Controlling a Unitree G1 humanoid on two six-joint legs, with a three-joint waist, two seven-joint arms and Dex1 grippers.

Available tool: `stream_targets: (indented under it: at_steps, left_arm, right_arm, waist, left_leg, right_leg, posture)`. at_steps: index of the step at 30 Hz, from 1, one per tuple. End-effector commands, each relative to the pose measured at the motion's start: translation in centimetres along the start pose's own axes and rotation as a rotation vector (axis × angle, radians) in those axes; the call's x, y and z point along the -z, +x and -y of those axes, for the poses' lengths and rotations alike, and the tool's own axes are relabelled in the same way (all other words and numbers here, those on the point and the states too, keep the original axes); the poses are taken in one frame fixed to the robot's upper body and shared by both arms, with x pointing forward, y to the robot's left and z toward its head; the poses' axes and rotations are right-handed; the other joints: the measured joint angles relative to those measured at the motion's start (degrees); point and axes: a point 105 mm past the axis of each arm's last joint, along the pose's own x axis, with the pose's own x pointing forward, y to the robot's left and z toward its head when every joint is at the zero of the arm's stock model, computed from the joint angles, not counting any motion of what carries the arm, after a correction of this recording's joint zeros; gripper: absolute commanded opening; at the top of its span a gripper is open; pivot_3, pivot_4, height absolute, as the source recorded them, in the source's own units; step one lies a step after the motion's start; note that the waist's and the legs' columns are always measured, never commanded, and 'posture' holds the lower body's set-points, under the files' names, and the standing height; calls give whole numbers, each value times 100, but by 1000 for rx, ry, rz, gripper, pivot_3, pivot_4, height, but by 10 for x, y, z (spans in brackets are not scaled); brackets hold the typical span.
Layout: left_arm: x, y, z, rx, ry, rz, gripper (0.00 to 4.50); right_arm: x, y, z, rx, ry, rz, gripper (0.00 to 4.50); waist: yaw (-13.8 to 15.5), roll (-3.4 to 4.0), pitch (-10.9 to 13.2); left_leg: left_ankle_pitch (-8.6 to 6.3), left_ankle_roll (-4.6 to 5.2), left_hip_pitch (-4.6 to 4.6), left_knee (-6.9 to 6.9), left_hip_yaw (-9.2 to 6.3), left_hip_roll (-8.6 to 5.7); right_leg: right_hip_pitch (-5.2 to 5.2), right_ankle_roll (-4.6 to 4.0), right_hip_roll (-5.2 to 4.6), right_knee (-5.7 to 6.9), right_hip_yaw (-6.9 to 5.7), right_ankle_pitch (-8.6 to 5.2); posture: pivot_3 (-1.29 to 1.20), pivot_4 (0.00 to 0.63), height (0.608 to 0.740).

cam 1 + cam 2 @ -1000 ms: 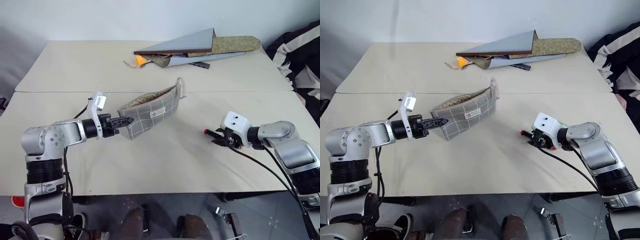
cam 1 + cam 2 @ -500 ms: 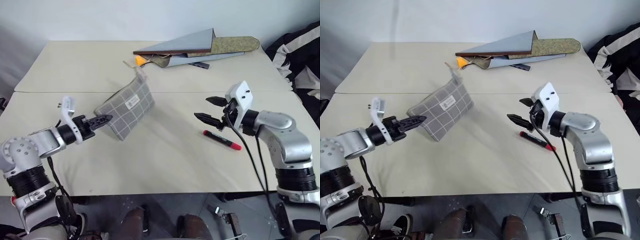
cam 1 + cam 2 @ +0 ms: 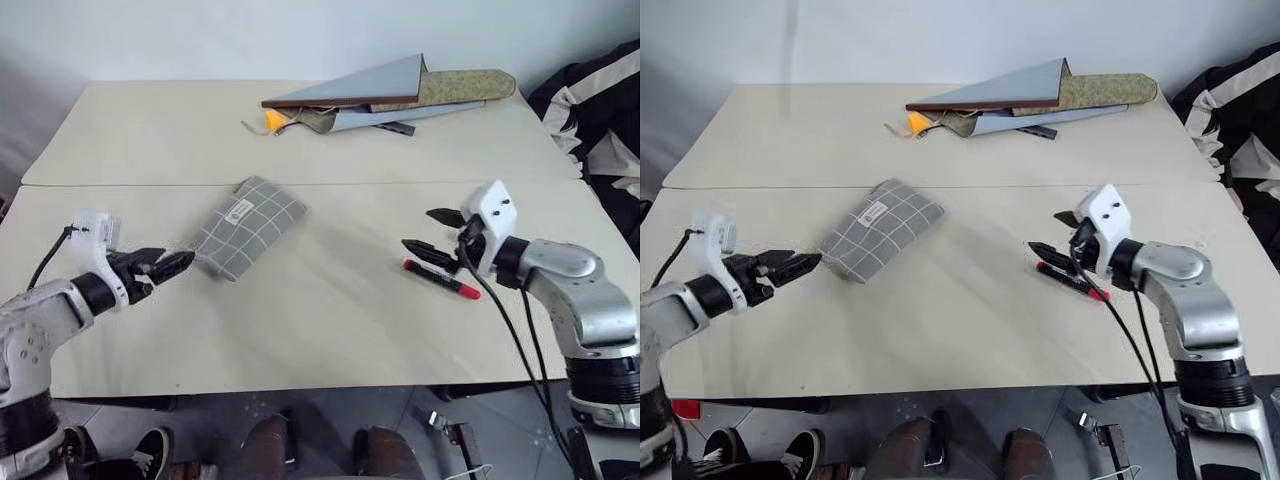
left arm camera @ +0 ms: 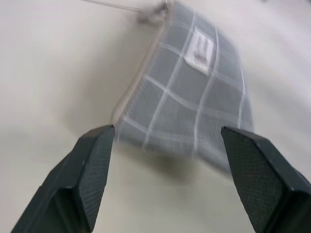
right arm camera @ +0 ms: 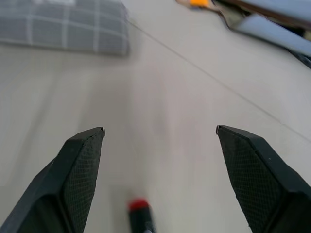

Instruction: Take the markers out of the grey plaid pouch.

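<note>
open tabletop (image 3: 330, 330) between both arms, grey plaid pouch (image 3: 245, 225) lying flat just ahead of the left gripper (image 3: 172, 264), red marker (image 3: 442, 279) right under the right gripper (image 3: 433, 233), folder pile (image 3: 385, 92) way back at the far edge

The grey plaid pouch (image 3: 245, 226) lies flat on the table (image 3: 330, 310), left of centre, just ahead of my left gripper (image 3: 166, 265), whose fingers stand apart and clear of it. A marker (image 3: 443, 280) lies on the table to the right, well apart from the pouch, directly below my right gripper (image 3: 432, 232), which hangs spread above it. Behind both, at the far side of the table, a pile of folders (image 3: 370, 92) rests with a fabric case (image 3: 460, 87) among them.
</note>
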Motion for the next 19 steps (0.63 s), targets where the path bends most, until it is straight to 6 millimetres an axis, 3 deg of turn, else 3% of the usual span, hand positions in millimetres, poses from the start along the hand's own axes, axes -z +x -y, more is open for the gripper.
stream_targets:
  at_steps: [1,2,4,7,11,14,17,19]
  left_arm:
    - [-16,-8,16,35,140,105,3721]
    - [-12,-11,21,62,182,106,3721]
    - [15,-15,37,130,248,8,3721]
    - [16,-26,62,258,202,138,3721]
    - [29,-32,59,261,295,113,3721]
    - [46,-35,47,250,346,48,3721]
    - [41,-35,42,240,341,104,3721]
    - [44,-35,43,260,372,102,3721]
  right_arm:
    - [-6,-19,26,137,-47,21,3894]
    - [-1,-25,34,186,-50,11,3894]
    - [12,-39,62,369,-7,20,3894]
    - [33,-66,99,651,68,46,3894]
    - [53,-90,122,853,172,85,3894]
    - [73,-109,134,984,142,17,3894]
    - [92,-133,146,1118,108,-64,3894]
    - [97,-131,146,1116,118,-71,3894]
  waist:
    - [11,0,0]
    - [13,-1,0]
    - [5,-2,-1]
    - [5,0,0]
    - [1,2,-1]
    - [-9,15,-1]
    - [-11,17,-1]
    - [-6,17,-1]
  left_leg:
    - [0,-1,0,1,0,1]
    - [-1,-2,1,2,-1,0]
    - [-1,-1,4,2,2,-3]
    - [-3,1,7,-2,25,-4]
    - [3,-6,3,6,14,12]
    - [9,6,11,3,31,12]
    - [15,24,17,2,37,15]
    - [15,25,16,2,36,14]
  right_leg:
    - [1,-1,-1,-4,1,0]
    - [2,-1,-4,-4,2,0]
    - [7,-1,-6,-8,2,0]
    - [2,1,-8,-13,2,0]
    - [4,-11,-6,-15,8,-6]
    - [1,-16,0,-9,1,-9]
    - [-1,-17,0,-4,-1,-9]
    - [-2,-16,-5,-4,3,-9]
  posture:
    - [0,150,740]
    - [0,150,740]
    - [0,150,740]
    - [0,150,740]
    - [0,150,740]
    - [0,150,740]
    - [0,150,740]
    - [0,150,740]
